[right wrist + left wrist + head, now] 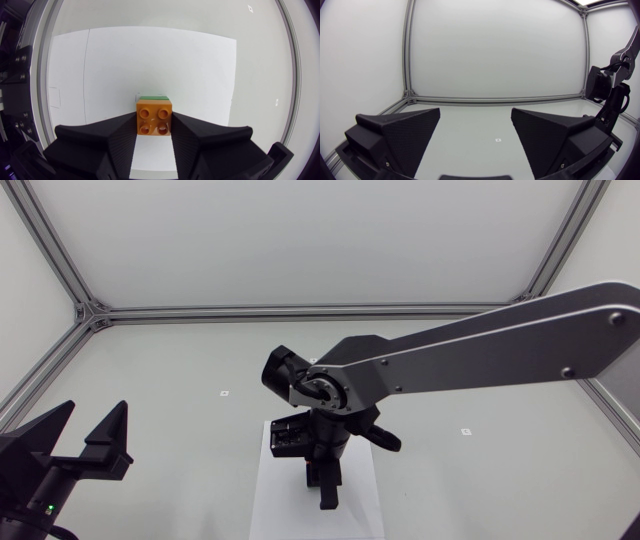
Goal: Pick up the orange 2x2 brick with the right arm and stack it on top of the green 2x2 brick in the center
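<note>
Right gripper (154, 131) is clamped on the orange 2x2 brick (155, 117). Both fingers (110, 137) press its opposite sides, so the gap is narrow, just brick-wide. The brick's top faces the wrist camera, with four studs showing.

Green 2x2 brick (153, 97) shows only as a thin strip just past the orange one's far edge, directly beneath it (can't tell from this angle whether orange is seated on it or held just above). Both bricks are over the white sheet (150, 60).

Head view: right arm (480, 355) comes in from the right edge and reaches to the centre of the table (180, 370). Its wrist is bent down and the gripper points straight down over the white sheet. Both bricks are hidden there by the wrist and fingers.

Left gripper (88, 442) sits at the table's near left corner, well apart from the sheet and the bricks, fingers spread wide. The left wrist view agrees: it looks across the tabletop with a small marker (498, 140) ahead of the gap. The right arm stands off to the side, beyond the right-hand finger.
</note>
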{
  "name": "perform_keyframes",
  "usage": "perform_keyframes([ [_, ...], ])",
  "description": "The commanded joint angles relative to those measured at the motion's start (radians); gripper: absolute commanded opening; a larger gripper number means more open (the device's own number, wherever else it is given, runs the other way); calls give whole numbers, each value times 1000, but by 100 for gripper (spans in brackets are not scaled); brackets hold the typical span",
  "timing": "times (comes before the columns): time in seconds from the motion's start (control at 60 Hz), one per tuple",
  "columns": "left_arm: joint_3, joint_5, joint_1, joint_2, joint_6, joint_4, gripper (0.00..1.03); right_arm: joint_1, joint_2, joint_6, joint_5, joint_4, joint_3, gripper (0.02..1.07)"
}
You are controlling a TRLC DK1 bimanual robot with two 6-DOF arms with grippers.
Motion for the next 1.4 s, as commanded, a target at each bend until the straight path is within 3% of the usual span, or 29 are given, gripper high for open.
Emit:
perform_keyframes([
  [0.0, -41, 3, -1, -4, 5, -11, 99, -7, 49, -19, -10, -31, -30, 8],
  [0.283, -41, 3, -1, -4, 5, -11, 99, 14, 56, -12, 0, 0, -65, 8],
  [0.55, -41, 3, -1, -4, 5, -11, 99, 27, 93, -7, 51, -47, -29, 8],
  [1.033, -41, 3, -1, -4, 7, -11, 99, 14, 85, -18, -29, -37, -53, 8],
  [1.383, -41, 3, -1, -4, 5, -11, 99, 36, 64, 16, -10, 28, -96, 8],
])
